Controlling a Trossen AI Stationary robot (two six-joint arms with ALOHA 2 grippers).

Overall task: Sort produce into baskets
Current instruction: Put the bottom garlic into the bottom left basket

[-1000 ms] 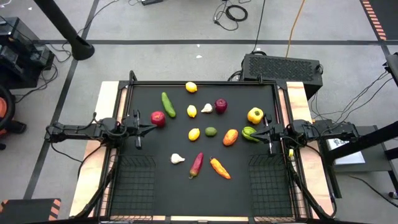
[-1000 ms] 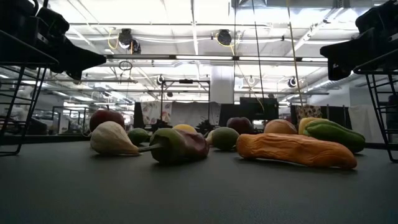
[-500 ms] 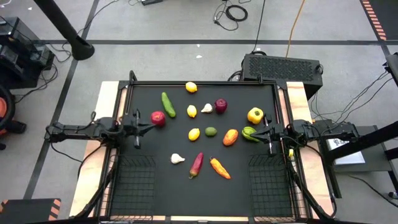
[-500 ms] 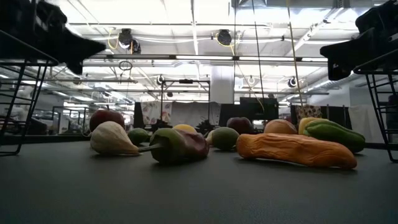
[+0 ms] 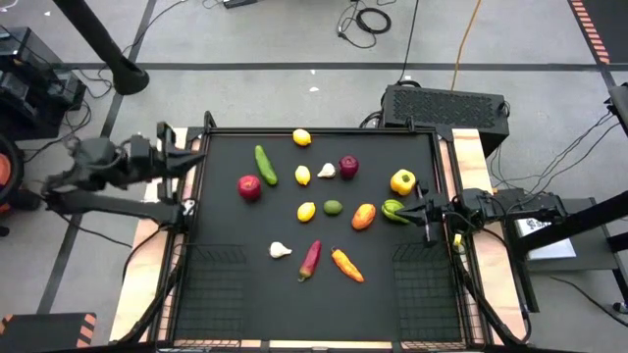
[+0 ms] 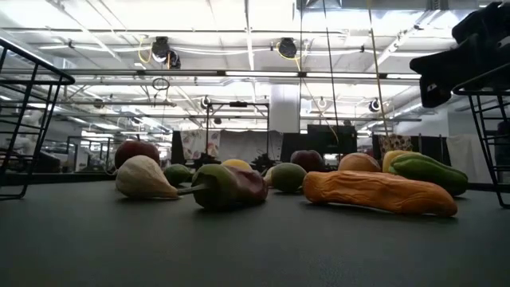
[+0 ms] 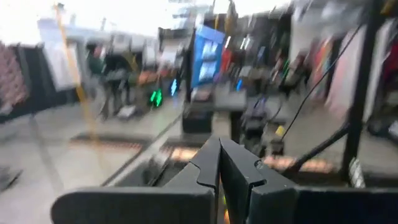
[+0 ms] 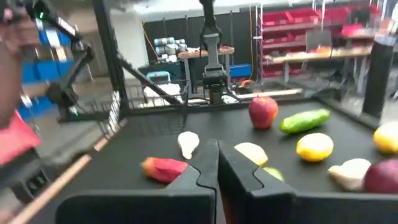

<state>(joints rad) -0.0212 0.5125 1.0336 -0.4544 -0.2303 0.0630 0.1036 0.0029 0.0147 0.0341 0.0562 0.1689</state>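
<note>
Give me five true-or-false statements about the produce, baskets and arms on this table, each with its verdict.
1. Both black wire-mesh baskets hold no produce. True.
2. The red apple sits inside a basket. False: it lies on the black tabletop.
3. The left gripper is past the table's left edge. True.
4. The right gripper holds an orange carrot. False: its fingers are shut on nothing.
5. The green cucumber touches the white garlic. False: they lie apart.
</note>
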